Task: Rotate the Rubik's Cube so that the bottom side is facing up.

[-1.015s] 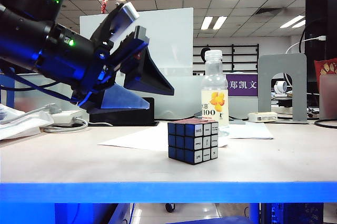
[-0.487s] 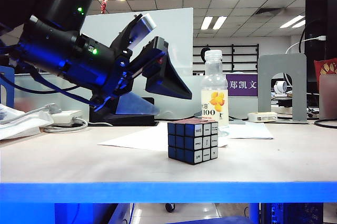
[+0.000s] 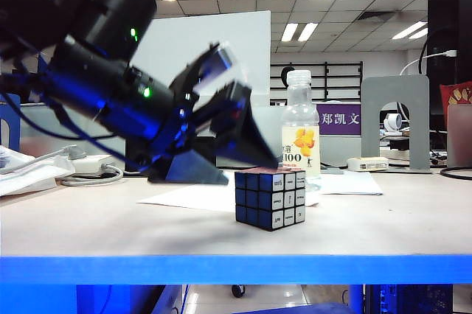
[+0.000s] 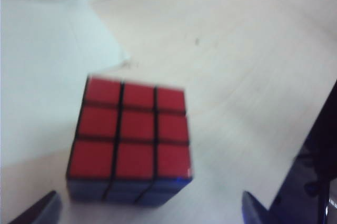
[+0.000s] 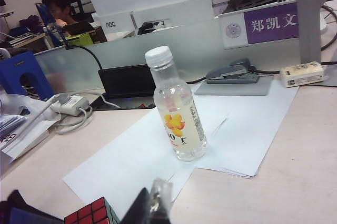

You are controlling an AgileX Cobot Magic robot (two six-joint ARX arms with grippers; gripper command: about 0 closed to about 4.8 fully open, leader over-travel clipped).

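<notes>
The left gripper (image 3: 247, 153) hovers spread above the black-edged red-topped Rubik's Cube (image 3: 271, 198) — untouched on the pale table (image 3: 110, 225). The right gripper is out of sight — pressed together.

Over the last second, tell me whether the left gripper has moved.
Yes. In the exterior view the left gripper has swung down and rightward toward the bottle, its jaws open just above the Rubik's Cube.

L arm (image 3: 110, 85): black, blue sheen | green LEDs | L pincer (image 3: 243, 141): dark wedge fingers (blurred)

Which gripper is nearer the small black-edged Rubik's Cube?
Left. The left gripper hangs open just above the Rubik's Cube; the right gripper is nowhere in the exterior view.
</notes>
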